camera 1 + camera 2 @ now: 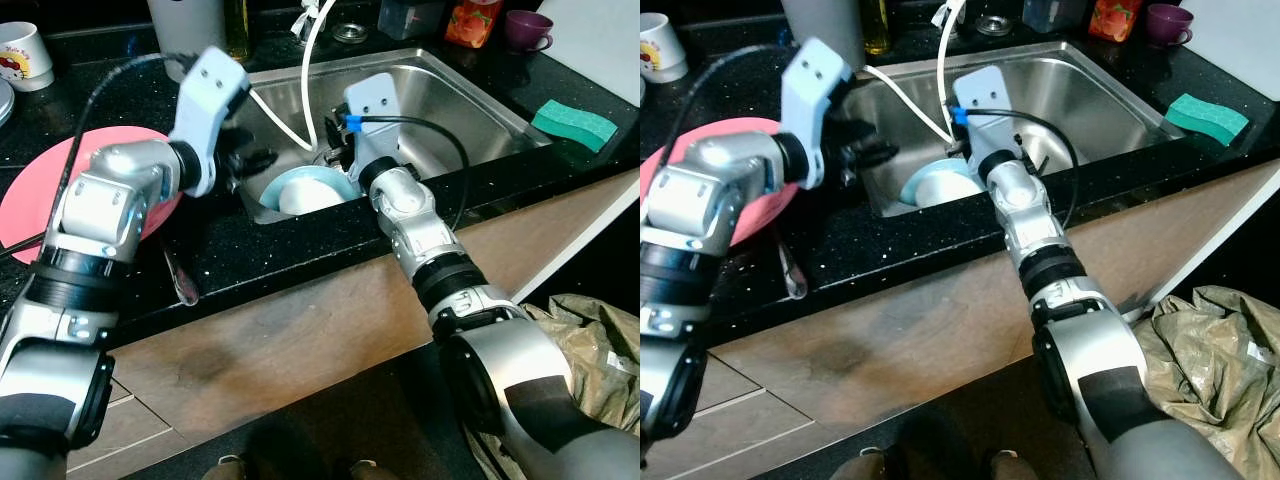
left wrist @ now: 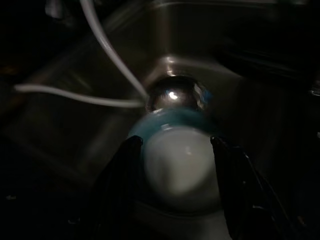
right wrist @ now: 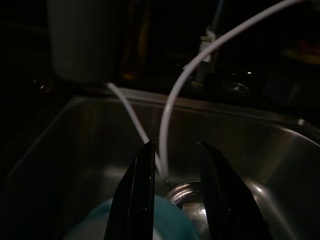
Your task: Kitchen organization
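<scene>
Step in hand, as judged: moving the left gripper, with the blue bowl (image 1: 312,190) still in the sink (image 1: 480,110).

- Bowl position: inverted on the sink floor, at 7 o'clock of the basin, touching or just beside the chrome drain fitting (image 2: 175,95).
- Left gripper (image 2: 175,165): moving fast, above and to the left of the bowl, jaws open and not around it. No contact visible yet.
- Right gripper (image 3: 175,170): above the basin at 12 o'clock of the bowl, jaws parted, nothing held; two white hoses (image 3: 170,110) hanging directly ahead of the fingers.

Recommended execution:
- Lower the left jaws down either side of the bowl wall; closing on the smooth domed base likely to slip.
- Keep both hoses outside the jaws before closing.
- Hold the right gripper clear, or use as a stop against sliding.
- Lift vertically, clearing the sink rim before swinging toward the worktop (image 1: 300,250).
- Suitable set-down area: beside the pink plate (image 1: 30,195) at 9 o'clock, avoiding the utensil (image 1: 182,280) lying near the edge.
</scene>
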### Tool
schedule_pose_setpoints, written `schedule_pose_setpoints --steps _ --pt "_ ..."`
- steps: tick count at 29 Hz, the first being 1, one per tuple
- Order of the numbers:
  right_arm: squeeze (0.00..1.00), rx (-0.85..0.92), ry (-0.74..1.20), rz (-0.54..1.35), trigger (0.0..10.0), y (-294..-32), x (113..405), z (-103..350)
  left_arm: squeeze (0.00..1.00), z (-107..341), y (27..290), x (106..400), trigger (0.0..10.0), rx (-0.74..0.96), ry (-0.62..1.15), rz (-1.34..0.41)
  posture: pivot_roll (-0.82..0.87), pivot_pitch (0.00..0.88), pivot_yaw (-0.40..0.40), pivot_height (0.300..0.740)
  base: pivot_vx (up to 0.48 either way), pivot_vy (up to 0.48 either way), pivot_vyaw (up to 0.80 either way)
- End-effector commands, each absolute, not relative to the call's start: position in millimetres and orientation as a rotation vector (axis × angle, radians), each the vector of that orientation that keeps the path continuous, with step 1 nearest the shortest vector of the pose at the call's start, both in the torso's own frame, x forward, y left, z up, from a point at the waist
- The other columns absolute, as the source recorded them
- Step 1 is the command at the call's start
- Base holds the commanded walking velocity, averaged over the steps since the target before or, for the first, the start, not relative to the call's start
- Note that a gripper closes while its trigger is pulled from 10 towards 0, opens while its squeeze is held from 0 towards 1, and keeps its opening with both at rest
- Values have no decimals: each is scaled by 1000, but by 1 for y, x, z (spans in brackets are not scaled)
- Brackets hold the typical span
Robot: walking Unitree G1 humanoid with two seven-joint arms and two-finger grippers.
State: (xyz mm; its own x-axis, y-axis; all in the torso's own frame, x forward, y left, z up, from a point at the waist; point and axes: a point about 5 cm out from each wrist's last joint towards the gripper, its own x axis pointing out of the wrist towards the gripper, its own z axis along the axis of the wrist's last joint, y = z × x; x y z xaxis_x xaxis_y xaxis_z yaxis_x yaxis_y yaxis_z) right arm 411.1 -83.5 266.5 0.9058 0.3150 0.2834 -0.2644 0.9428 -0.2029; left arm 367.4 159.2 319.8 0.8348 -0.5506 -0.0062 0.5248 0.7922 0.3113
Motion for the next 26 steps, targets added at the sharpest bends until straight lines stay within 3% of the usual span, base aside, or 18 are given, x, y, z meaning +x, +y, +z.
schedule_pose_setpoints --steps 1,4,6,7,12,18,22,23,26 --pt "0 -90 -353 263 10000 -90 412 279 0 338 181 372 10000 269 -153 -419 54 167 -25 740 0 0 0" --pt "0 -34 -371 248 10000 -96 411 285 0 353 226 372 10000 199 -171 -199 54 166 -23 740 0 0 0" --pt "0 -22 -375 246 10000 -97 411 286 0 355 235 370 10000 182 -170 -165 54 166 -23 740 0 0 0" --pt "0 2 -376 247 10000 -98 410 286 1000 352 251 364 10000 174 -122 -200 49 166 -23 740 0 0 0" --pt "0 18 -381 256 10000 -99 407 286 1000 347 277 340 10000 208 -8 -351 40 166 -20 740 0 0 0" --pt "0 30 -374 300 10000 -96 402 284 1000 360 319 322 10000 356 58 -279 39 166 -20 740 0 0 0" --pt "0 55 -348 383 10000 -86 398 281 1000 365 331 310 10000 360 82 -350 39 166 -20 740 0 0 0" --pt "0 57 -332 459 10000 -77 393 278 0 365 334 303 10000 359 110 -435 41 163 -22 740 0 0 0" --pt "0 49 -319 522 10000 -70 387 276 0 358 330 291 10000 393 185 -590 44 168 -21 740 0 0 0"
